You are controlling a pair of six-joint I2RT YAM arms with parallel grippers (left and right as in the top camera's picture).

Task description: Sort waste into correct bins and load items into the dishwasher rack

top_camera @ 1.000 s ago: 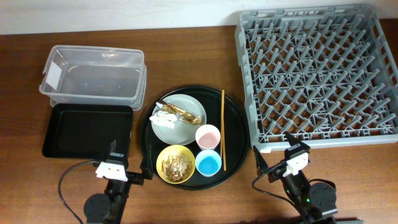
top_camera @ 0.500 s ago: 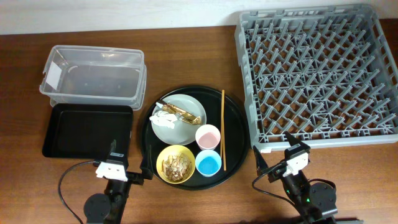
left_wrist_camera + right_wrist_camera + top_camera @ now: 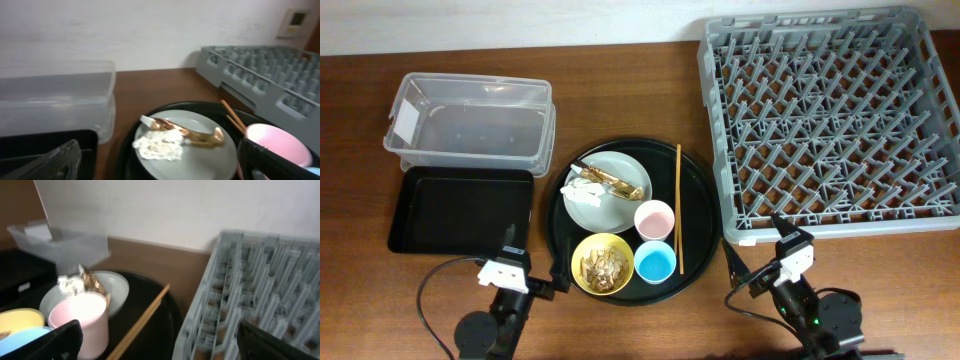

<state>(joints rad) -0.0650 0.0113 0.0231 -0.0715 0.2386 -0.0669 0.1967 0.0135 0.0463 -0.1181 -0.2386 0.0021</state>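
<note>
Tan-brown flaky food scraps (image 3: 603, 265) lie in a yellow round bowl (image 3: 580, 250). The bowl stands on the near part of a large round black tray (image 3: 698, 190) in the middle of the bench (image 3: 620, 90). Behind the bowl, toward the far edge, a pale grey-green round plate (image 3: 605, 212) carries a wad of crumpled white paper (image 3: 584, 187) and a shiny gold-brown wrapper (image 3: 622, 184), the two touching. A small pinkish-white cup (image 3: 653, 219) stands upright just beside the plate's near right rim. A small light-blue cup (image 3: 655, 262) stands upright just beside the bowl, on its right. Two thin wooden chopsticks lie flat on the round tray to the right of both cups, running from far to near.

Toward the far left corner stands a clear rectangular plastic tub (image 3: 470, 130) with a white label (image 3: 405, 122) on its left end. A shallow black rectangular tray (image 3: 460, 210) sits close against the tub's near side.

The far right corner holds a large square grey plastic grid crate (image 3: 825, 120) with rows of upright pegs, which reaches most of the way to the near edge.

At the near edge, left of the bowl, the left gripper (image 3: 159, 146) faces the plate, its fingers spread wide apart and gripping no object. Also at the near edge, just before the crate's near left corner, the right gripper (image 3: 159, 327) has its fingers equally wide apart, with nothing clamped between them.
</note>
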